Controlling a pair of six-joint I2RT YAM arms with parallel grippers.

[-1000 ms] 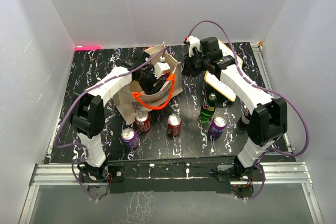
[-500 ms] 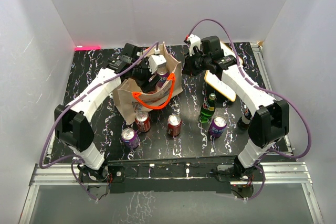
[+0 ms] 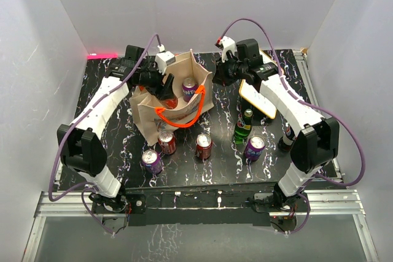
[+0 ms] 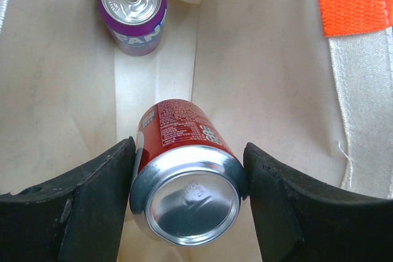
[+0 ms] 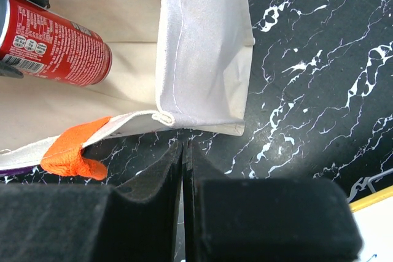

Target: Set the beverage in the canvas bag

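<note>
A red can (image 4: 184, 170) is already inside the canvas bag (image 3: 146, 115), clamped in the left hand (image 4: 187, 197) with its base toward the camera; the hand is lifting it back up. A purple can (image 4: 133, 9) stands at its 2 o'clock. The left arm reaches in from 10 o'clock. The right hand (image 5: 183, 151), fingers pressed together, sits at the bag's 3 o'clock corner

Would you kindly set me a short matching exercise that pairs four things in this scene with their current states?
Things:
1 left hand
2 right hand
3 green bottle
4 canvas bag

States:
A upright on the table, outside the bag
B shut, empty
C contains an upright purple can
D grips a red can

Pairs: 1-D, 2-B, 3-A, 4-C
</note>
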